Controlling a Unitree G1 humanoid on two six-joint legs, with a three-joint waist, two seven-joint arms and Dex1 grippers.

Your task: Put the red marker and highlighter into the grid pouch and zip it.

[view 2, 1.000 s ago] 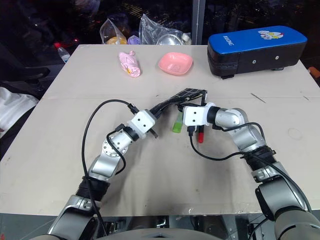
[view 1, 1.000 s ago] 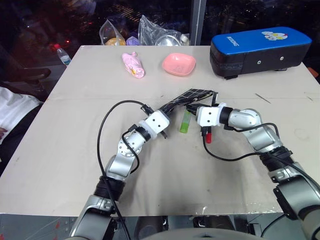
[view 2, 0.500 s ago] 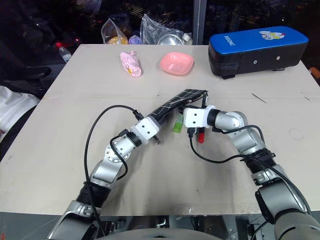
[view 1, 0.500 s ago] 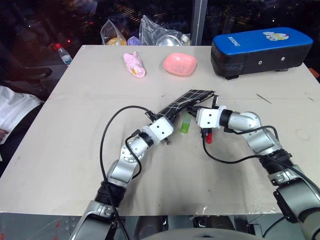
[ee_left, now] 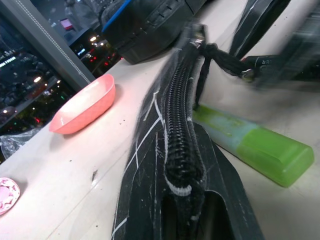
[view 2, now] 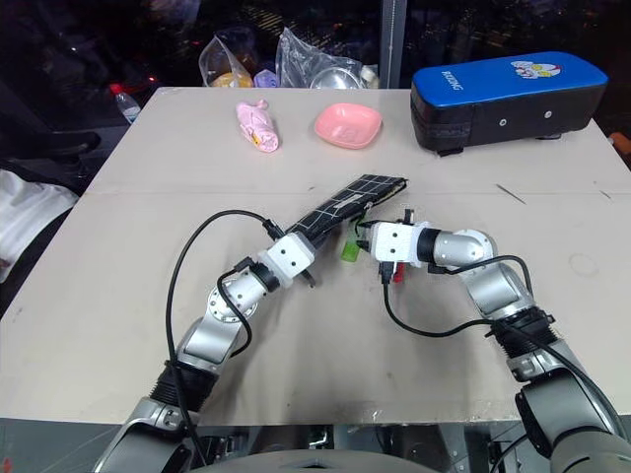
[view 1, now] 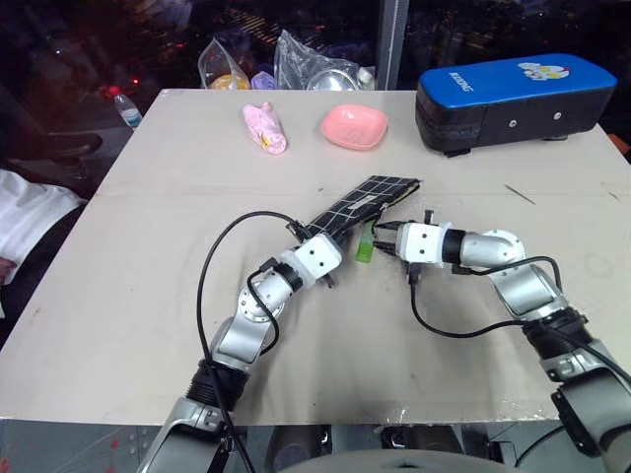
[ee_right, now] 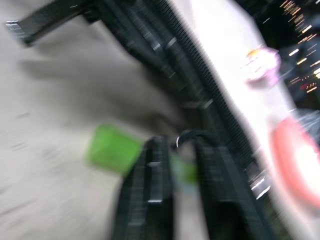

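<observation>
Grid pouch point(view 1: 363, 200) lies slanted at mid-table, its near end clamped in the closed left gripper point(view 1: 330, 258). Highlighter point(view 1: 366, 242) rests on the table just beside the pouch, between the two grippers. Right gripper point(view 1: 380, 239) points at the highlighter, fingers apparently parted, though the wrist view is blurred. Red marker point(view 2: 396, 275) peeks from under the right wrist. Lettering on the blue case point(view 1: 513, 94) is not legible.

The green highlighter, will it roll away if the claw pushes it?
Probably not far: the highlighter looks flat-sided and chunky, lying on the table beside the pouch. It looks like hard, smooth plastic, so it may slide or slip.
</observation>
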